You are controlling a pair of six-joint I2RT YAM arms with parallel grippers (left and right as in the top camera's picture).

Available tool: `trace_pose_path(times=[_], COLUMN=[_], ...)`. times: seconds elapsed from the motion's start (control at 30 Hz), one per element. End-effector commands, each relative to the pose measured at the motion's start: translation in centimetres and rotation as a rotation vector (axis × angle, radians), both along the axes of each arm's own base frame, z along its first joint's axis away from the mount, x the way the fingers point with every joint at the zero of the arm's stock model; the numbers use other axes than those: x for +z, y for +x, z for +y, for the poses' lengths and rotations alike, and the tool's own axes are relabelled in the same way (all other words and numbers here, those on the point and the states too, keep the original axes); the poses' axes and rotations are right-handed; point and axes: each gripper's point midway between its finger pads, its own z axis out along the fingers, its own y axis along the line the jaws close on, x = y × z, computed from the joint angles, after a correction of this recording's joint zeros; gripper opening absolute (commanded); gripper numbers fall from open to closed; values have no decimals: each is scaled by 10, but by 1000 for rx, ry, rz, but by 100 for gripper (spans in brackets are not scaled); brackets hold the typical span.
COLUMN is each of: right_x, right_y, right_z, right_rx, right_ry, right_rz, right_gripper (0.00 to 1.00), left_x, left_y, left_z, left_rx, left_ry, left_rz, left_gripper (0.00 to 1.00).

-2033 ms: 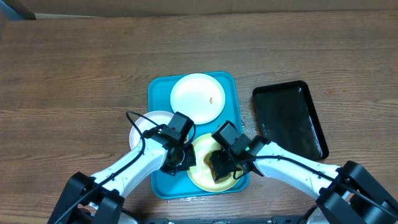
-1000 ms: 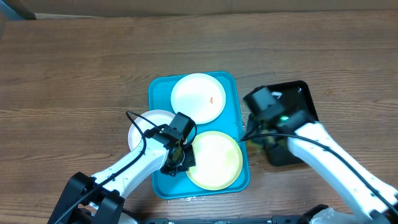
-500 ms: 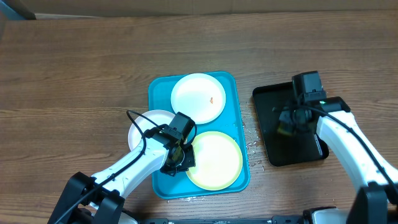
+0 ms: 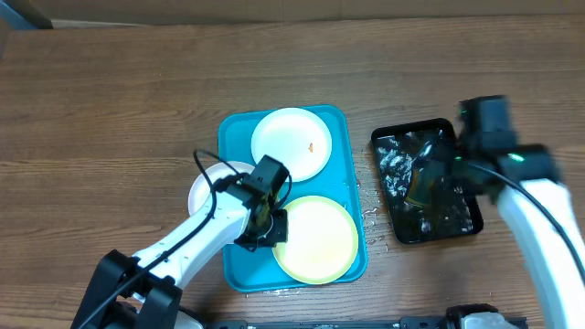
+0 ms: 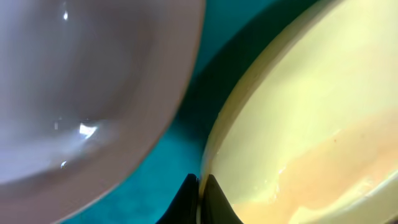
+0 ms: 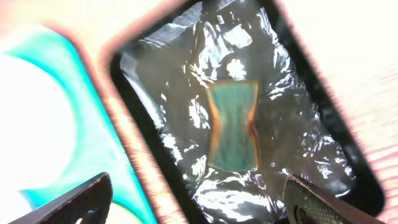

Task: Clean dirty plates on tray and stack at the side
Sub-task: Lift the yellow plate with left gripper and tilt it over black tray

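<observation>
From overhead we get soft, even light with faint shadows, though the right arm is smeared by motion blur. At the left wrist everything is out of focus, the white plate and the pale yellow plate mere soft shapes with shadow between. At the right wrist the table burns out near white, pink-fringed, and the wet black tray glints hard.

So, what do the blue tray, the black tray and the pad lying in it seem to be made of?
The blue tray: probably plastic, by its even bright colour and smooth moulded rim. The black tray: glossy, likely plastic too, though the wet glare leaves it open. The pad: seemingly a soft sponge, green with a yellowish edge.
</observation>
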Motion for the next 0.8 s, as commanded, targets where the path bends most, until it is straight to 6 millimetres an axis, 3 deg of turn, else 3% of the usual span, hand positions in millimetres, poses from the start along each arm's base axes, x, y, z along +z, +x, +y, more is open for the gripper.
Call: trace_pose_path(times=[0.0, 0.23, 0.33, 0.43, 0.57, 0.77], right_x=[47, 64, 63, 63, 62, 60], right_y=[-9, -36, -40, -39, -40, -44], right_z=[-6, -33, -37, -37, -37, -36], right_rx=[-12, -112, -129, -129, -129, -130], right_ry=[60, 55, 54, 54, 54, 55], right_rz=[-116, -143, -134, -133, -128, -110], right_gripper=[93, 95, 95, 95, 94, 95], left_x=[33, 95, 135, 159, 174, 167], left_y=[28, 71, 99, 122, 144, 158], left_z=[-13, -45, -64, -81, -106, -151], left_rx=[-50, -71, -52, -16, 25, -20], left_ry=[-31, -121, -192, -241, -225, -72], left_rz=[-77, -232, -358, -471, -626, -791], left_gripper=[4, 4, 4, 4, 4, 4])
